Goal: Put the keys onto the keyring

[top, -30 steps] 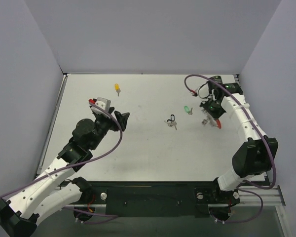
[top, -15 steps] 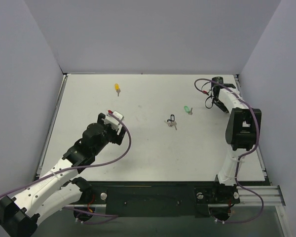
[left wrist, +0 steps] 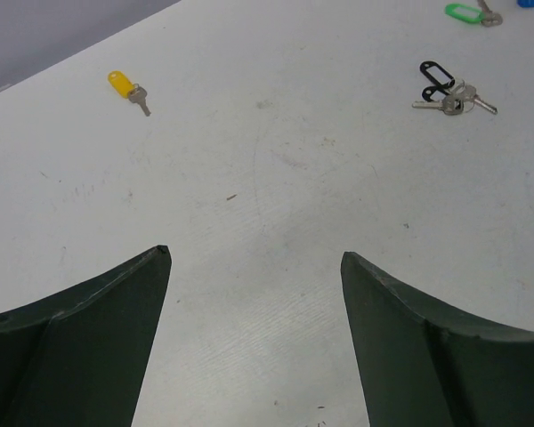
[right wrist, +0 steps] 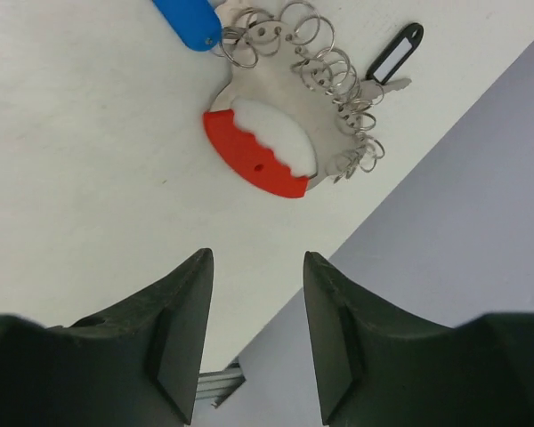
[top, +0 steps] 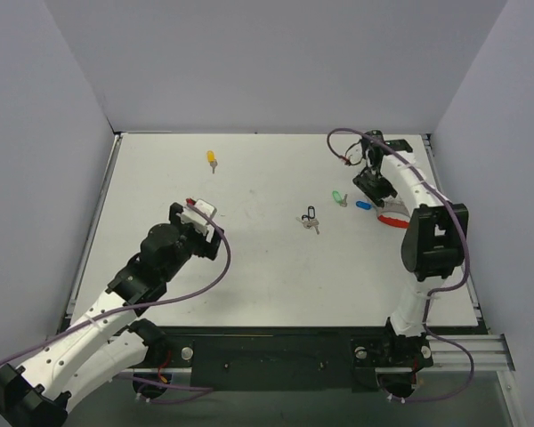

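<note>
Hovering over the desk (top: 276, 267) at its 3 o'clock side: right end effector (right wrist: 255, 267), spread and empty, likely just let go of the keyring (right wrist: 267, 151) lying flat beneath. Left end effector (left wrist: 254, 258) at 9 o'clock, spread wide, empty, probably idle. In the right wrist view the keyring's red arc runs 10-to-4. Blue key (right wrist: 189, 20) lies at its 11, on the same axis, hole end meeting the small rings.
</note>
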You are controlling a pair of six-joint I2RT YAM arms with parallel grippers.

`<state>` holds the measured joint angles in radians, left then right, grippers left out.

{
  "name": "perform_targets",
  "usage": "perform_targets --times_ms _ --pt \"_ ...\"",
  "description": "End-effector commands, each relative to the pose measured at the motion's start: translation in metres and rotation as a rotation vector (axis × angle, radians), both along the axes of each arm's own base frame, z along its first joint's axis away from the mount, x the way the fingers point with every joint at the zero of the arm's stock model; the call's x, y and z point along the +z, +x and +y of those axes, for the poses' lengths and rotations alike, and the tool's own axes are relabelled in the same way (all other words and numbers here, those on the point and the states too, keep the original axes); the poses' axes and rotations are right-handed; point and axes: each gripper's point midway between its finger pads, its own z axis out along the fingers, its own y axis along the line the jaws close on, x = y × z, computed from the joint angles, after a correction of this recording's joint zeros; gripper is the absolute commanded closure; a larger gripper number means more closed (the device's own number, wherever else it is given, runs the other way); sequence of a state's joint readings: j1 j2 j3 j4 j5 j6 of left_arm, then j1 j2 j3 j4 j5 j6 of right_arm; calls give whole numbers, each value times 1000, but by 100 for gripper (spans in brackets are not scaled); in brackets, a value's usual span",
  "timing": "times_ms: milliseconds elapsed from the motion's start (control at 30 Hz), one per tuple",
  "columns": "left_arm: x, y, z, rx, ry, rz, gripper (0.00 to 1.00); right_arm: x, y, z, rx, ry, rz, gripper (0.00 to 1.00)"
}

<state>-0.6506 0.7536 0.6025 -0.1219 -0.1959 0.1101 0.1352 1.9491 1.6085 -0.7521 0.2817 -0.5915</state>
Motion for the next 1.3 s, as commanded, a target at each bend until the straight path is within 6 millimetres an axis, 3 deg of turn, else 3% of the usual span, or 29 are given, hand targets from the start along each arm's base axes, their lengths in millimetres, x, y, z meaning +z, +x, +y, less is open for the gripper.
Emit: perform_targets --times_ms 0,33,100,133,167,200,233,267,300,333,433,467,567,733,867,1000,1267 --pt "36 6 5 34 -175 -51 11 75 -43 27 -56 300 -84 59" --pt "39 9 6 24 -242 -27 11 88 -51 44 -44 450 -112 58" --pt "51 15 4 -7 -388 28 10 109 -63 58 -53 644 -176 58" --pt "56 21 3 14 -490 86 9 118 -60 56 -100 718 -236 58" --pt "70 25 3 -18 -566 92 9 129 -68 67 -86 826 -269 58" --pt "84 32 5 -6 -658 115 8 140 -61 59 -130 881 -348 55" --pt "92 36 9 -17 -717 130 8 149 -67 65 -125 958 -380 53" --pt "101 42 13 0 -781 157 8 161 -59 52 -191 1007 -467 48" --pt "111 45 20 13 -796 149 8 167 -66 58 -198 1096 -482 46" --pt "110 50 23 31 -782 149 8 180 -56 43 -257 1149 -571 38" --pt "103 55 37 121 -703 155 8 196 -53 44 -343 1384 -623 23" --pt "99 57 41 140 -656 151 8 192 -54 37 -396 1381 -635 17" --pt "93 50 51 172 -570 154 7 181 -68 31 -378 1278 -675 16" --pt "90 41 60 202 -529 125 7 183 -85 10 -444 1115 -820 14" --pt "82 39 59 191 -527 121 7 179 -79 -10 -676 1133 -917 12" --pt "75 37 62 200 -522 92 7 169 -81 -25 -783 1153 -906 10" --pt "57 31 63 200 -499 73 7 180 -91 -31 -742 1099 -979 7"
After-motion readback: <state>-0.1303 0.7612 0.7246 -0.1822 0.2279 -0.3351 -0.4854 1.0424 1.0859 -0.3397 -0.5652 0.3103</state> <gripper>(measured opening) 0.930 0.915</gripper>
